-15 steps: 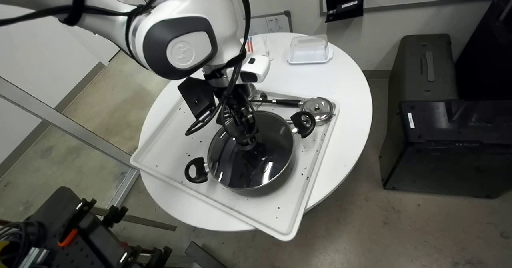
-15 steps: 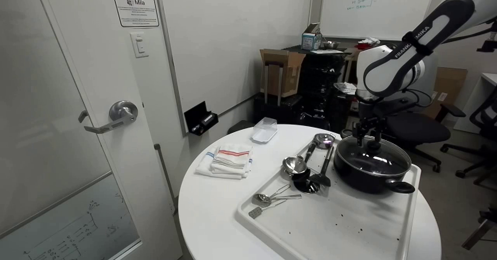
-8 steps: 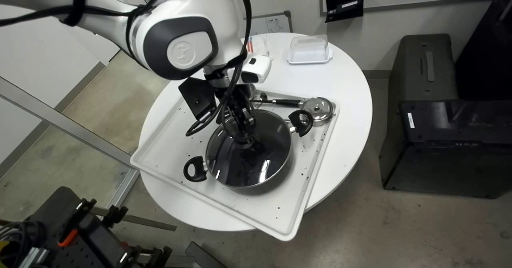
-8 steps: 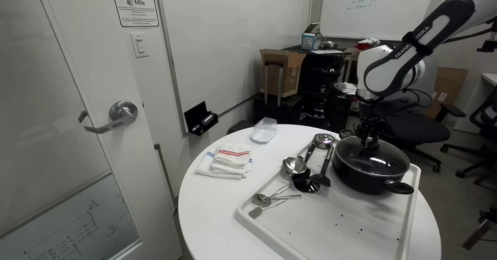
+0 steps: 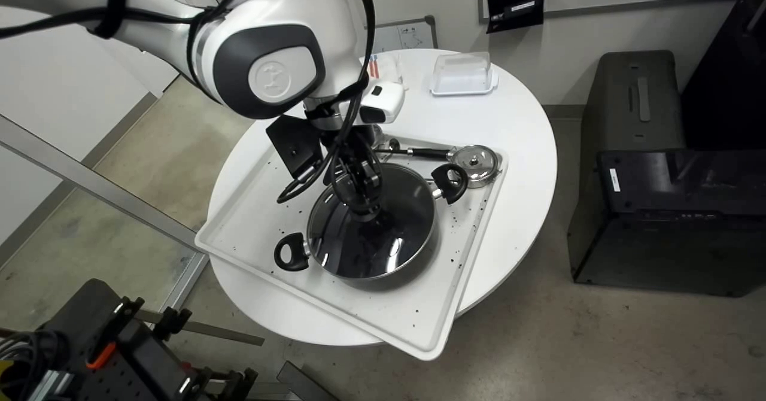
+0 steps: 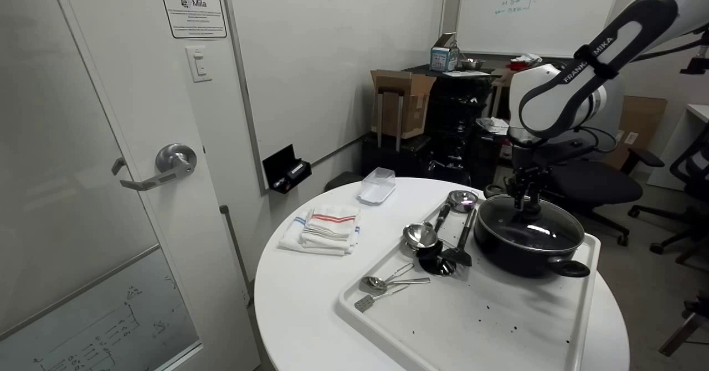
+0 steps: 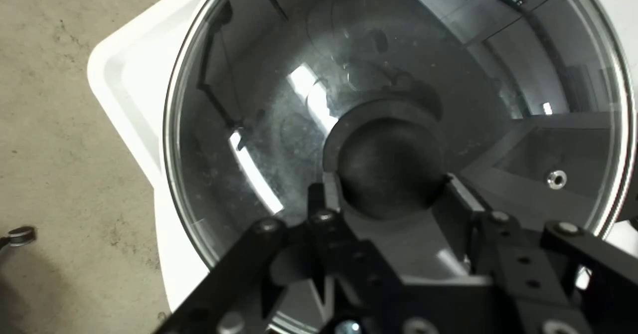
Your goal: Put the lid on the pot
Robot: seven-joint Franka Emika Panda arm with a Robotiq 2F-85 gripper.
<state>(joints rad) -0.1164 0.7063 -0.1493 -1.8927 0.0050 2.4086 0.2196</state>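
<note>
The clear glass lid (image 7: 279,139) with its metal rim lies over the black pot (image 6: 509,254), its rim level with the pot's top in both exterior views. From the middle of the glass rises a dark round knob (image 7: 391,164). My gripper (image 7: 389,184) is shut on this knob, one finger pad (image 7: 331,192) against each side of it. In an exterior view the gripper (image 5: 366,212) comes down over the lid's centre, and the arm covers part of the far rim. The inside of the pot shows only dimly through the glass.
The pot stands on a white tray (image 6: 471,326) on a round white table (image 6: 299,304). Close beside it lie metal utensils (image 6: 421,236) and a black spatula (image 6: 458,254). Folded towels (image 6: 327,230) and a clear plastic box (image 6: 378,185) sit further off.
The jaws have closed in on the knob from a wider gap. Pot and lid have shifted slightly together, a little leftward in both exterior views. The arm has hardly moved.
</note>
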